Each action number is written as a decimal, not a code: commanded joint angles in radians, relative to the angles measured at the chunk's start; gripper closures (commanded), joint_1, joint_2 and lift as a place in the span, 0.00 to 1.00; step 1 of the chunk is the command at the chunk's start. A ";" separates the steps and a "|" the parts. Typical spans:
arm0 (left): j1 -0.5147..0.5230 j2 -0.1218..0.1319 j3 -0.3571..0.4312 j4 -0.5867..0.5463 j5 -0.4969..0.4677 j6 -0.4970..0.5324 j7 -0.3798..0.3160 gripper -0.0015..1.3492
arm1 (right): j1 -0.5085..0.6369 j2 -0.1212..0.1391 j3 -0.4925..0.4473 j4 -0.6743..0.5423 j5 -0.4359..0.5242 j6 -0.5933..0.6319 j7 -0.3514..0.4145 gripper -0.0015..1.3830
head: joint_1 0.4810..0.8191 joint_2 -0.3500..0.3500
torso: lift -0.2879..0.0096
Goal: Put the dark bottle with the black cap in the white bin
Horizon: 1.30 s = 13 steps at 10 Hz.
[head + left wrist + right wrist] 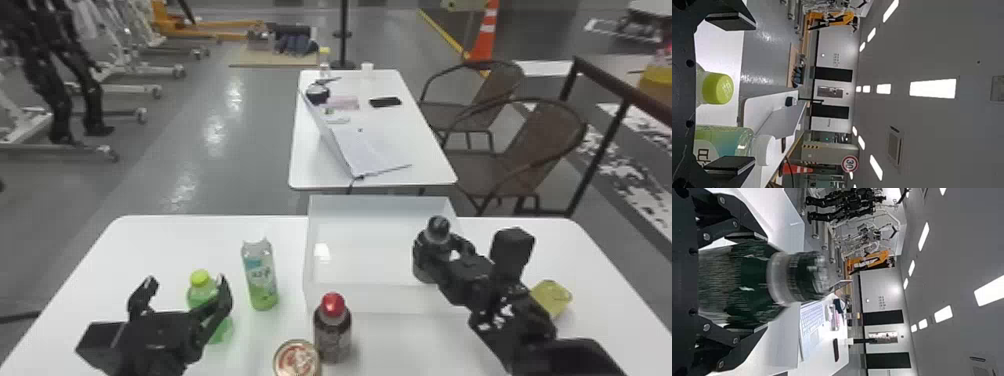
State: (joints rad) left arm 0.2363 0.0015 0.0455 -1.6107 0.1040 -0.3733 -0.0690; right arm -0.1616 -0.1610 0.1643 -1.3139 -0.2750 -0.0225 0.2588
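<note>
Have dark bottle [756,276] just released upright by right gripper [752,283], nearer arm, over right side of white bin [365,250] by far edge of bench [165,240]; let it drop in, leave open left gripper [186,284] near left edge.

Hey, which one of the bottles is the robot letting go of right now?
The dark bottle with the black cap, just released by the right gripper at the white bin; the red-capped bottle, white-capped bottle and lime-capped bottle stand on the table.

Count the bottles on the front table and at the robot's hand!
4: lime-capped bottle and white-capped bottle, left of the bin; red-capped bottle, in front; black-capped bottle, just released by the right gripper. The yellow thing, partly hidden, might be another.
</note>
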 commanded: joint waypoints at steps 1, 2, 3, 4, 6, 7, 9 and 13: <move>0.000 -0.004 0.001 0.000 0.000 -0.001 0.000 0.08 | 0.005 0.000 0.000 -0.004 -0.001 0.001 -0.001 0.27 | 0.20 0.50 | 0.63; 0.001 -0.004 0.001 0.000 0.000 -0.001 0.000 0.08 | 0.011 0.000 -0.002 -0.010 -0.004 -0.007 -0.003 0.24 | 0.20 0.50 | 0.63; 0.001 -0.004 0.001 0.000 -0.001 -0.003 0.000 0.08 | 0.028 0.000 -0.003 -0.031 -0.009 -0.031 -0.003 0.23 | 0.20 0.50 | 0.63; 0.000 -0.004 -0.001 0.000 -0.001 -0.003 0.000 0.08 | 0.074 0.000 -0.019 -0.108 -0.001 -0.059 -0.007 0.23 | 0.20 0.50 | 0.63; 0.001 -0.004 0.001 -0.002 -0.001 -0.007 0.000 0.08 | 0.258 -0.002 -0.062 -0.347 0.037 -0.096 -0.061 0.23 | 0.20 0.50 | 0.63; 0.006 -0.004 0.005 -0.003 -0.003 -0.010 0.000 0.08 | 0.355 -0.003 -0.069 -0.444 0.057 -0.102 -0.101 0.23 | 0.20 0.50 | 0.63; 0.014 -0.004 0.017 -0.005 -0.009 -0.015 0.000 0.08 | 0.453 -0.008 -0.077 -0.487 0.046 -0.145 -0.108 0.23 | 0.20 0.50 | 0.63; 0.021 -0.004 0.020 -0.008 -0.014 -0.012 -0.005 0.08 | 0.582 -0.011 -0.077 -0.551 0.031 -0.145 -0.110 0.23 | 0.20 0.50 | 0.63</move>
State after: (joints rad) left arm 0.2544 0.0015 0.0648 -1.6177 0.0906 -0.3854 -0.0737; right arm 0.3999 -0.1702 0.0874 -1.8551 -0.2435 -0.1672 0.1483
